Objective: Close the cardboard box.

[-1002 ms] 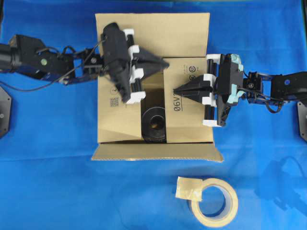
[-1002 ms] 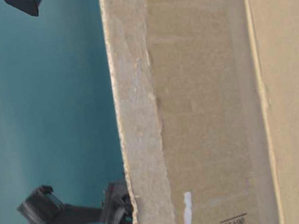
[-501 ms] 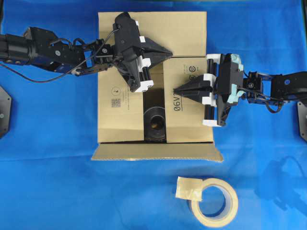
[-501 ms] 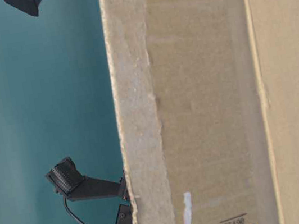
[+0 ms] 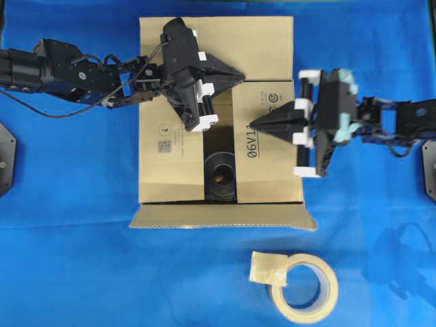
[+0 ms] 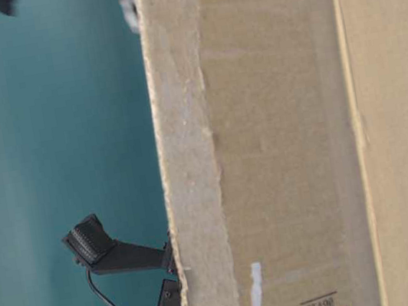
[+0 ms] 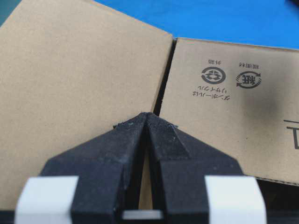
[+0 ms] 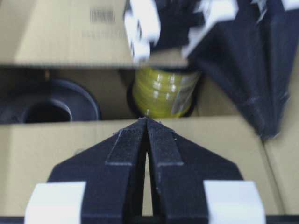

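Two claws over the cardboard box (image 5: 218,109)

Left claw (image 5: 240,73) and right claw (image 5: 253,125) are both pinched closed, holding nothing, above the flaps.

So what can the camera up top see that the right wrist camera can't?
Only the overhead view shows the tape roll on the blue cloth, the whole cardboard box and both arms. Only the right wrist view shows a yellow spool inside the box. Both show the black spool in the gap between the flaps, the left gripper and the right gripper, both shut.
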